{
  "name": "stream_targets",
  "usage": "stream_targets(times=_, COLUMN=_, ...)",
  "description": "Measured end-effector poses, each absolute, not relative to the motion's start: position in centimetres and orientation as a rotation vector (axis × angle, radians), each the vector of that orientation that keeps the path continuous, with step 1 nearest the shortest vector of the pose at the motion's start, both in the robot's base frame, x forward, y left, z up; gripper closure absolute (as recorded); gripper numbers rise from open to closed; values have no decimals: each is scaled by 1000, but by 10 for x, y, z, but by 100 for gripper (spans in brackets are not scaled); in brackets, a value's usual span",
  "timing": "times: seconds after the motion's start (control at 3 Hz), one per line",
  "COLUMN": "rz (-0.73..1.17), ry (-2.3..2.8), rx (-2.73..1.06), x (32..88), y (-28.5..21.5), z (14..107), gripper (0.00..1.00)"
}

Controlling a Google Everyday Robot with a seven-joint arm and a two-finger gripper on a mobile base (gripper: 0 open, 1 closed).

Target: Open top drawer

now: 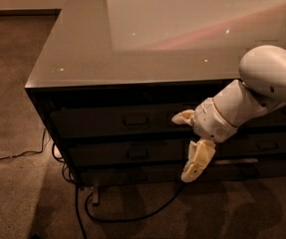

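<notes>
- Gripper point(181, 147) is spread wide and holding nothing, one finger point(182, 117) pointing left, the other hanging down. How would you go for the top drawer point(92, 121)? It's fully shut, right under the cabinet top point(82, 44).

- I'd slide left until the loop handle point(136, 119) sits between the fingers. Then roll the wrist so they straddle the bar, close, and pull straight out from the front, no sideways drag. Right now the handle is just left of the upper finger, about level with it, and not touching as far as I can tell. The lower finger dangles in front of the middle drawer point(107, 153), so watch you don't hook that one instead. The cable point(127, 219) on the floor looks close to the lower fingertip at its upper end.
</notes>
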State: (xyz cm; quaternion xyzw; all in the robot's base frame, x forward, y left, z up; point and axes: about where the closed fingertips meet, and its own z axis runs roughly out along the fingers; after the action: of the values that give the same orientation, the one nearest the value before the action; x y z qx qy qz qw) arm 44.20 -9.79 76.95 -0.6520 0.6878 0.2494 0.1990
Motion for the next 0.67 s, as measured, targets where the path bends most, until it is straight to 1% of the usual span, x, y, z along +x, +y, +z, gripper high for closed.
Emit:
stream_targets(times=0.33, rz=734, ry=1904, rx=-1871, x=440, y=-93, z=763, gripper=0)
stream_targets(times=0.67, rz=817, ry=1932, rx=-1869, x=454, y=-75, z=754, gripper=0)
